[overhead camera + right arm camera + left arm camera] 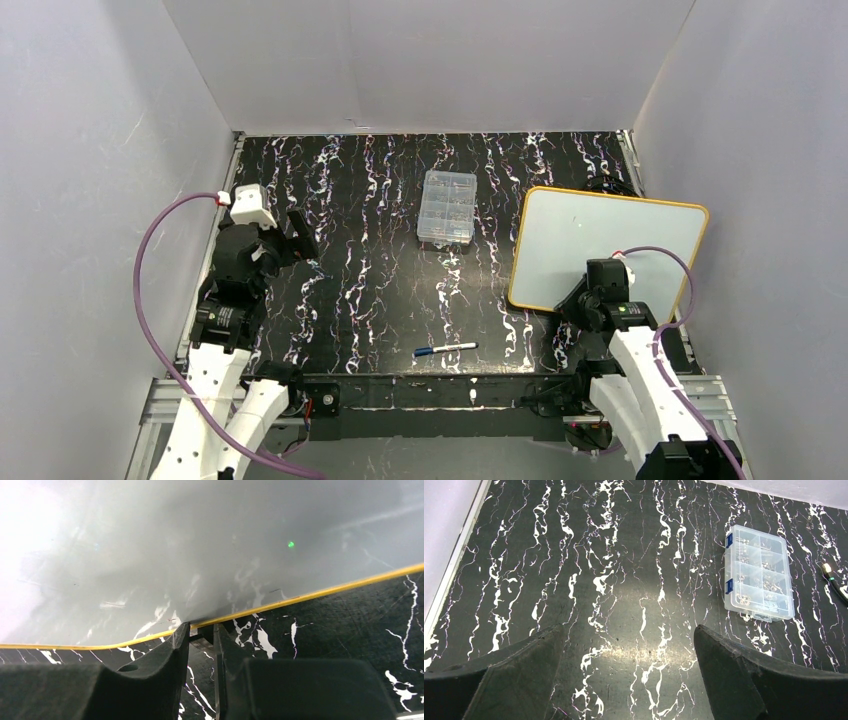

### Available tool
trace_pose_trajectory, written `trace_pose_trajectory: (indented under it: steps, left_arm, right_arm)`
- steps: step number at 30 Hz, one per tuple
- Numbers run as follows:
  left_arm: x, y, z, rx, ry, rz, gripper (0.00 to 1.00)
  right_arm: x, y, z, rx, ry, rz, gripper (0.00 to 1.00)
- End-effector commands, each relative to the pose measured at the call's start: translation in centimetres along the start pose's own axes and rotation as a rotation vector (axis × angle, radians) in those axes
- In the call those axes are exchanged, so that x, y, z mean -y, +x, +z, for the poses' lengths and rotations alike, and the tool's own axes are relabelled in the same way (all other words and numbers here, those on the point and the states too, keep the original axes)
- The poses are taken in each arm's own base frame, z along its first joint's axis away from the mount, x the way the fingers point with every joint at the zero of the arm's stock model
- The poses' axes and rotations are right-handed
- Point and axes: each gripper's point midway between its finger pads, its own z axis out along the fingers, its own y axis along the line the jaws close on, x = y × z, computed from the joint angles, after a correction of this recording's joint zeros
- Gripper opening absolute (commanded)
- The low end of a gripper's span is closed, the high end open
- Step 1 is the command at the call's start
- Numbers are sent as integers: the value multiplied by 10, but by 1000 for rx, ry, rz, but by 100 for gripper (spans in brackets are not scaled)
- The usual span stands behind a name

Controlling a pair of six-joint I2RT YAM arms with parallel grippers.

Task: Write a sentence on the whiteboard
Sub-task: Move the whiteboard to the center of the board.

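Whiteboard (pixel 600 245) sat at the right side of the bench (pixel 380 260), turned askew, with its far right corner close to the side wall. Orange-yellow frame, pale grey-white face. Right hand (pixel 201 628) was at the board's near edge. Its fingers were almost together and the tips were against the yellow frame, but I could not tell if they actually pinched it. Left hand (pixel 629 632) was spread wide and held nothing, hanging over bare bench at the left, well apart from the board.

Clear compartment box (pixel 449 207) lay mid-bench toward the far wall, left of the board and not touching it. A marker (pixel 446 349) with a blue cap lay near the front edge between the arms; its print was too small to read.

Only the left wrist view showed the box's blue latches and small parts inside, plus a black cable (pixel 836 582) with a lit tip. Only the right wrist view showed a green light spot (pixel 290 544) on the board's face.
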Motion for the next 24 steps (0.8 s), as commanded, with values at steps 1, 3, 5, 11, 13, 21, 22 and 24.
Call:
trace_pose_trajectory:
  steps: [1,3,5,11,13,21,22,24]
  left_arm:
    - [3,1,2,-2,14,0,99]
    - [3,2,2,-3,14,0,99]
    - [3,2,3,-6,15,0,99]
    - [4,3,4,-12,20,-1,99]
    - [5,3,4,-13,23,0,99]
    - [8,6,6,-24,41,9,99]
    - [8,6,6,-25,43,10,99]
    - [10,7,7,-28,52,12,99]
  right_arm:
    - [-8,12,3,-44,-69,-19,5]
    - [-10,11,2,-41,-82,-27,3]
    - [-13,9,2,-36,-95,-37,1]
    - [-24,8,1,-33,-158,-80,1]
    - [-30,8,1,-30,-186,-96,1]
    - [-60,-2,-6,23,-310,-142,1]
    - [-65,-3,-6,29,-324,-155,1]
    - [-74,-2,-7,38,-352,-185,1]
